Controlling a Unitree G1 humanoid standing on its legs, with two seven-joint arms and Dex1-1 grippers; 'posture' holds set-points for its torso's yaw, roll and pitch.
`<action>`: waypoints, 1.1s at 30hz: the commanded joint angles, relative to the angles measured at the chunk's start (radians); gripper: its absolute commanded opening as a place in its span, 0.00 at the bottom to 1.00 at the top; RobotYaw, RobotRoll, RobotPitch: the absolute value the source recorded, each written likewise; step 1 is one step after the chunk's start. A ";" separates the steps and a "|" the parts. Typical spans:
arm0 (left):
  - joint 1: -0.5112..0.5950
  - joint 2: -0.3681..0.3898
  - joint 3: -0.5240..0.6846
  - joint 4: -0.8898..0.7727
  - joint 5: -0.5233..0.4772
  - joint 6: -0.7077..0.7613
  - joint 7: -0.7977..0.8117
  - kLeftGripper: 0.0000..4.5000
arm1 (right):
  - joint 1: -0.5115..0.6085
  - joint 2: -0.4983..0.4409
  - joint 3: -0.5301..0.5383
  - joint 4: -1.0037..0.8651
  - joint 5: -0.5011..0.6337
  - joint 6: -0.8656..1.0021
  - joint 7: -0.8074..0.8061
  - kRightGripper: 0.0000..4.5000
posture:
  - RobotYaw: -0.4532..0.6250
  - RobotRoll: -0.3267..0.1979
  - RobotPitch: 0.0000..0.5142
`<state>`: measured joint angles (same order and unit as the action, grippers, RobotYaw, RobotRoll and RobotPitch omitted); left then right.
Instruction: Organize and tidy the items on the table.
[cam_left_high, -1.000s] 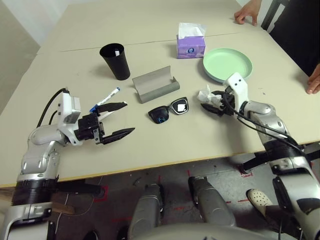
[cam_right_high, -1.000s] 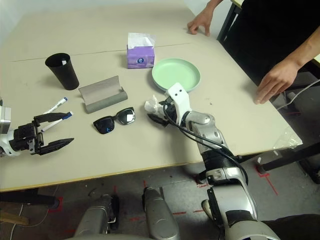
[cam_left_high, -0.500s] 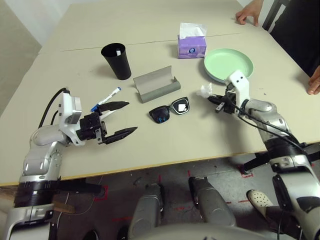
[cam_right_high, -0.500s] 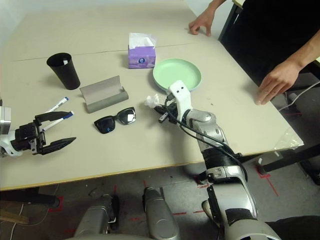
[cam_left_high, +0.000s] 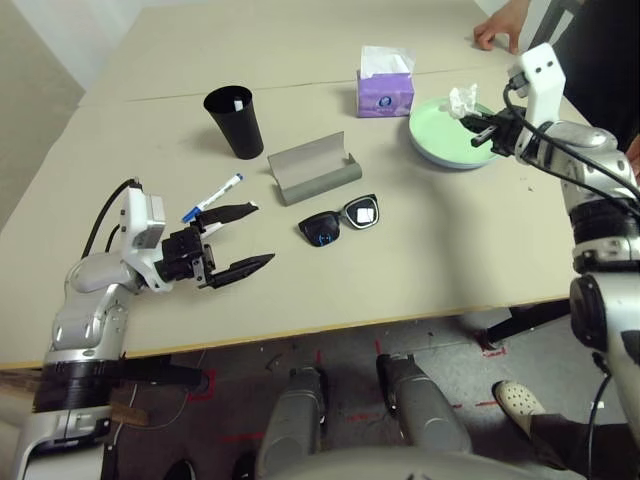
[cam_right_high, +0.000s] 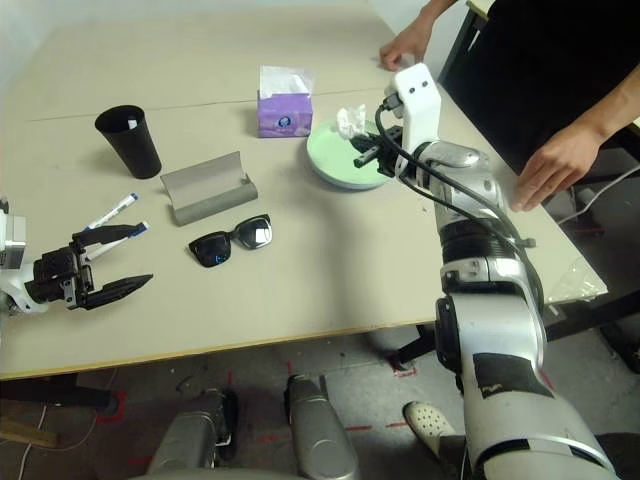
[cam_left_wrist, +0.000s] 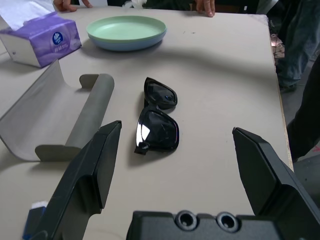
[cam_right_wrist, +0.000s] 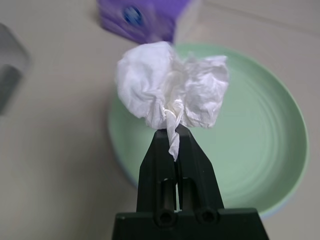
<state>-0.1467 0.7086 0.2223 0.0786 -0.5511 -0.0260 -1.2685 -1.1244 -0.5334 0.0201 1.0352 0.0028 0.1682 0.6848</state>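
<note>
Right gripper (cam_right_wrist: 172, 131): we are pinching the crumpled white tissue (cam_right_wrist: 170, 85) by a twisted tail between fully closed fingers, so the loose bulk is hanging clear above the pale green round plate (cam_right_wrist: 260, 145) at the upper right of the left eye view; we judge the plate is serving as the collection spot for rubbish. Left gripper (cam_left_high: 238, 238): we are holding it spread wide and holding nothing at the lower left, its fingers framing the black plastic sunglasses (cam_left_wrist: 157, 117), probably waiting its turn. Grey oblong glasses case (cam_left_high: 312, 168): lying open just above the sunglasses at centre, likely ready to receive them. White blue-capped marker (cam_left_high: 217, 194): resting beside the left gripper's upper finger. Tall black cup (cam_left_high: 234, 121): standing upright at upper left centre, a probable holder for markers. Purple tissue box (cam_left_high: 385, 90): sitting just left of the plate. Pale beige matte table (cam_left_high: 420, 260): bearing all items.
</note>
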 joint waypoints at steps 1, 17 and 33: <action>0.037 0.008 0.020 -0.034 0.001 0.003 0.012 1.00 | -0.039 0.019 0.014 0.139 -0.049 -0.067 -0.059 0.01 | 0.37 0.62 0.35; 0.029 -0.003 0.003 -0.040 0.005 0.012 0.023 1.00 | -0.086 -0.034 0.002 0.167 -0.078 -0.066 -0.046 0.73 | 0.34 0.62 0.35; -0.036 0.004 -0.010 0.055 0.010 -0.009 -0.044 1.00 | 0.464 -0.351 -0.086 -1.086 0.145 0.590 0.238 1.00 | 0.28 0.62 0.34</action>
<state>-0.1920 0.6989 0.2116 0.1197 -0.5497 -0.0290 -1.2954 -0.6838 -0.8669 -0.0514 0.1057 0.0905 0.6548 0.8953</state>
